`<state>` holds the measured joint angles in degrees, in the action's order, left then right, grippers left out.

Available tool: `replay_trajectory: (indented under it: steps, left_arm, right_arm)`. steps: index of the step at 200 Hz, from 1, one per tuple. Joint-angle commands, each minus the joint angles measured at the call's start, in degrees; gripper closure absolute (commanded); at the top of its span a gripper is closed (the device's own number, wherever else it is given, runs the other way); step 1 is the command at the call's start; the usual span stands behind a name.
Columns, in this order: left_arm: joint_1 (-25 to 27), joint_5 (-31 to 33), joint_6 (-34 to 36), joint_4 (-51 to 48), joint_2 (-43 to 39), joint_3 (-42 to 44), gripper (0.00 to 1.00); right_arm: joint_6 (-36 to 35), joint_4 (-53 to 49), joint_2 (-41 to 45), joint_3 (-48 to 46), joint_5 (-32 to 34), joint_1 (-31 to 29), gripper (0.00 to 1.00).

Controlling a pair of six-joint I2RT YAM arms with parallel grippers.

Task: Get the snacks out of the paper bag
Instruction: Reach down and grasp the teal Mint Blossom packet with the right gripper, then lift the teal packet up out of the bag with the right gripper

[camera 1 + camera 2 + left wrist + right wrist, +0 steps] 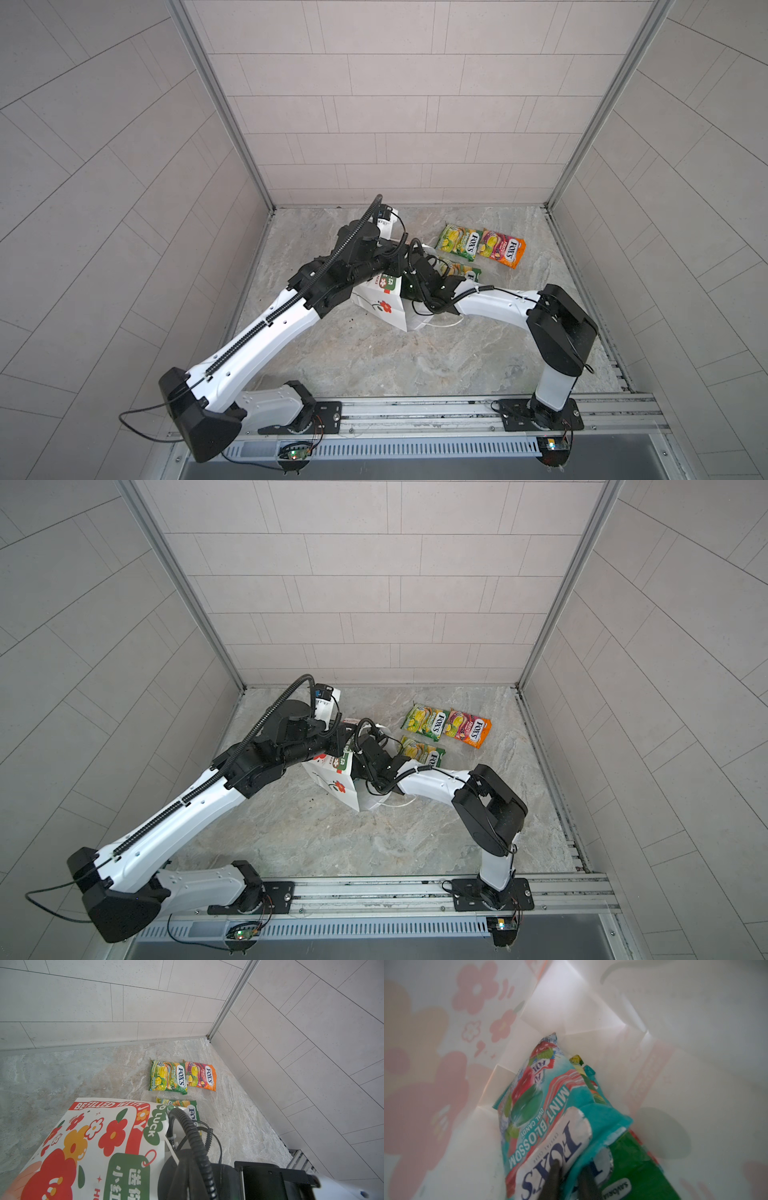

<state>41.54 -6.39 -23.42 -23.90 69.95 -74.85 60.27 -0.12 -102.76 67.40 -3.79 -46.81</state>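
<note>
Paper bag: tall white paper bag (384,309) with a red flower print and a green-and-red side panel, tipped over on the grey marbled tabletop (374,365).
Outside: green-yellow glossy SPRING TEA packet (459,242) touches the orange-pink glossy FRUITS packet (503,248). Both lie flat beyond the bag. A second green-yellow packet (422,751) is nearer and partly hidden.
Inside: teal-and-red glossy MINT BLOSSOM packet (542,1105) overlaps a green glossy packet (633,1157).

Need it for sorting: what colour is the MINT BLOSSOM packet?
Packet: teal with red; right wrist view.
</note>
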Motion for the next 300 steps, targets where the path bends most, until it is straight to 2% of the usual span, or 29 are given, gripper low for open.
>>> replay_trajectory:
  steps: [1,67,174,263,300]
  left_arm:
    - [0.39,-1.09,0.91,0.81,-1.22,-0.05,1.0]
    - [0.43,3.64,1.62,-0.95,-2.14,0.38,1.0]
    - [0.42,6.61,1.14,-1.61,-1.71,0.71,1.0]
    - [0.43,9.26,-1.69,-2.02,-0.11,0.47,1.0]
    - [0.43,12.75,-3.88,-2.55,0.17,0.35,1.0]
  right_arm:
    - [-1.44,-0.35,-0.4,-0.15,-0.68,-0.21,0.98]
    - [-5.84,1.5,7.74,-5.22,-2.27,0.55,1.0]
    - [-10.97,-1.12,23.32,-15.74,1.96,1.94,1.0]
    - [-16.91,-1.05,34.91,-17.44,-10.25,5.21,1.0]
    - [-17.38,-1.07,37.87,-16.63,-15.07,5.5,1.0]
